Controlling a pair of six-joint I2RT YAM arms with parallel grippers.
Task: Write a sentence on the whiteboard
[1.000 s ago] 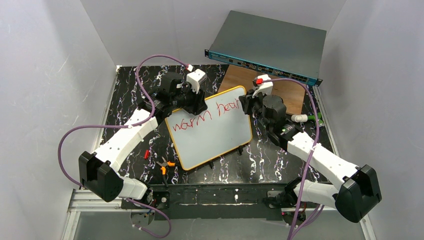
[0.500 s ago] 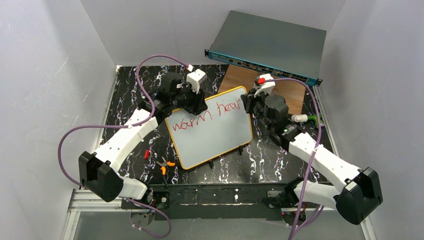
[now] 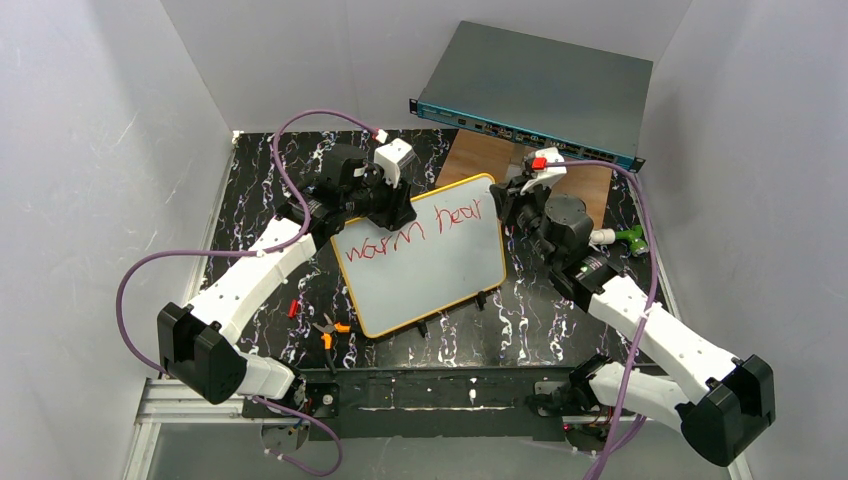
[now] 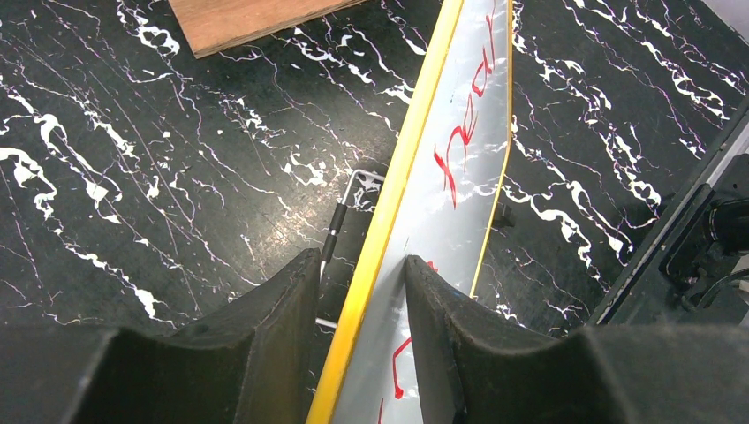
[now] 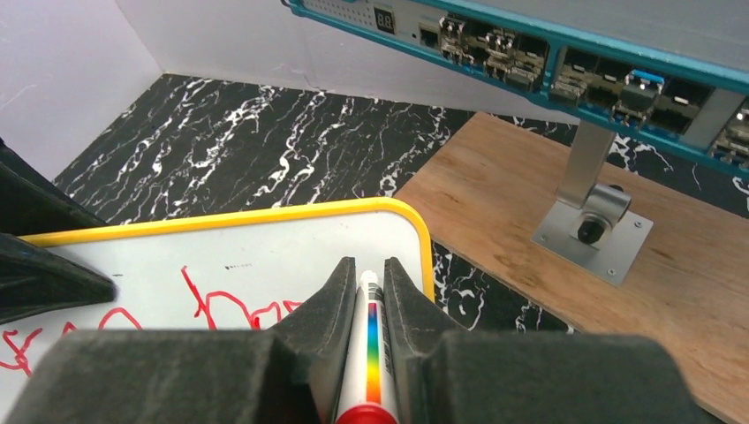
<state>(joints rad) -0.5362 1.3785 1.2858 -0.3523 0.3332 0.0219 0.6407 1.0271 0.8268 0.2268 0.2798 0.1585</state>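
The right arm [image 3: 650, 330] has moved only a little, and its gripper now sits slightly higher. The right gripper [image 3: 508, 200] is still at the far right corner. The left arm [image 3: 245, 285] has not moved.

Close by, both arms start at the near edge of the table [image 3: 250, 180] and reach away, bent at the elbow. Small pliers [image 3: 328, 330] lie near the left arm.

The board [image 3: 430, 270] sits in the middle between the two arms, with its black feet on the near side. Red words [image 3: 400, 235] on it read "warm hear".

The left gripper [image 4: 358, 265] is partly closed on the board's [image 4: 424, 238] far left edge, with one finger in front and one behind.

The right gripper [image 5: 364, 269] is squeezed tight on a marker [image 5: 371, 344]. The marker's tip points at the far right corner of the board [image 5: 265, 256], just past the last red letters [image 5: 221, 305]. I cannot tell if the tip touches.

Farther back lie a wood plank [image 3: 590, 190] and a grey box [image 3: 540, 85] with a teal front.
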